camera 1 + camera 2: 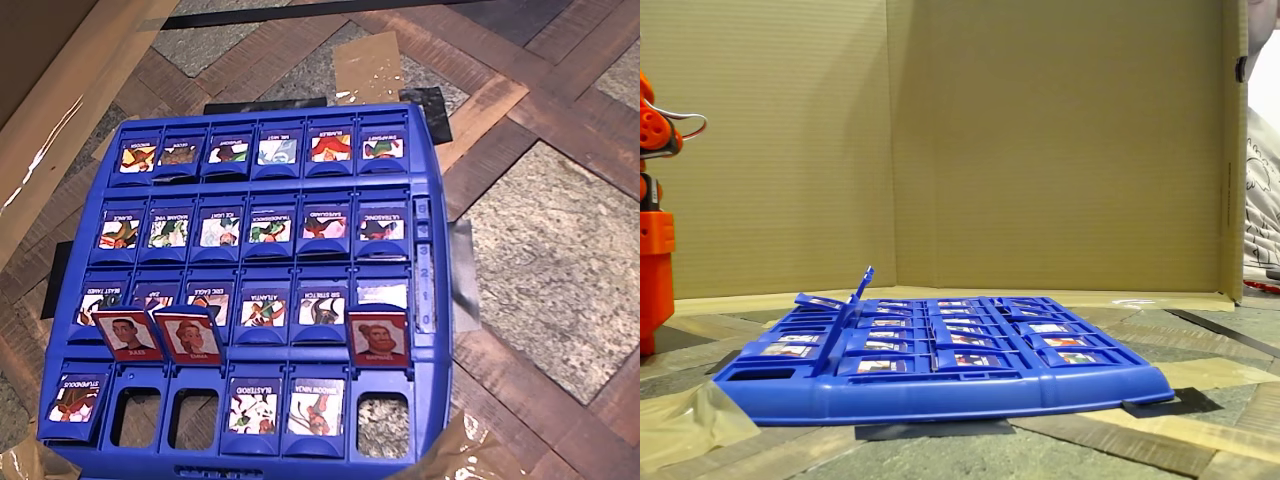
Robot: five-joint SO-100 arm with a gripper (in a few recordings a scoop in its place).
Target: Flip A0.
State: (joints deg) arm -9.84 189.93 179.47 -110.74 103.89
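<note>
Orange arm [654,200] stands at the left edge of the fixed view, a blocky plastic column with white cable looped off its upper joint. The claw itself is cut off by the frame, so I cannot tell whether its fingers are apart or together, or whether they touch anything.

Blue game board [432,150]: glossy moulded plastic, rectangular, a grid of hinged tile bays, lying flat on a patchwork floor [560,260] of wood-grain planks and grey stone-look panels. In the fixed view the board [940,395] sits low with a rounded front lip; brown packing tape [685,425] holds its left corner.

A0 [76,398] is in the bottom row, leftmost bay of the overhead view, lying down with the blue-framed cartoon face up, caption "STUPENDOUS" readable along its top edge.

Three red-framed portrait tiles show their faces at the top edge of the bottom row: two side by side [128,336] [190,338], one further right [378,338]. Their bays below show as open rounded holes [136,416].

Corrugated cardboard walls [1040,140] back the scene.
</note>
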